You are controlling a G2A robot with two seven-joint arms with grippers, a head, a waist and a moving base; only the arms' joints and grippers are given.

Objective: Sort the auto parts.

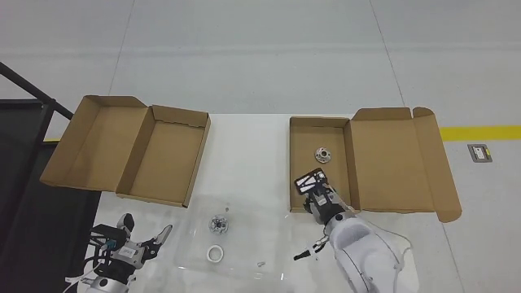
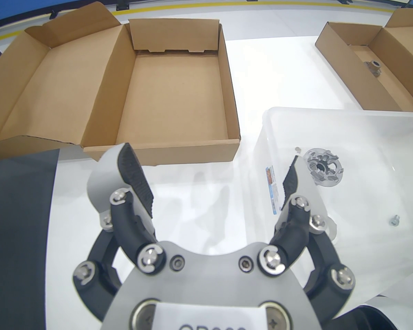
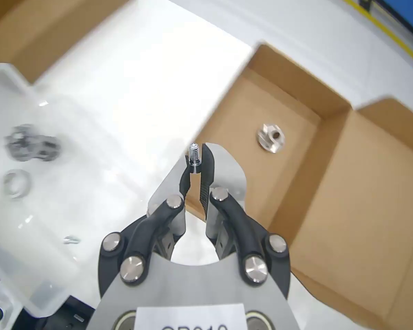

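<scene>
Bolt (image 3: 194, 158) clenched in right gripper (image 3: 197, 163) over left wall of right cardboard box (image 3: 330, 180), left gripper (image 2: 210, 159) spread wide just left of clear bin (image 2: 330, 113), bin's sticker (image 2: 271, 187) too small to read.

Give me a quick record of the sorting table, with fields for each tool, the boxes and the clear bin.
left tool: open, holding nothing, beside the clear bin
right tool: shut on a small bolt, at the right box edge
right box: one flanged metal part inside
left box: lid folded open
clear bin: toothed disc, ring, small screw
</scene>
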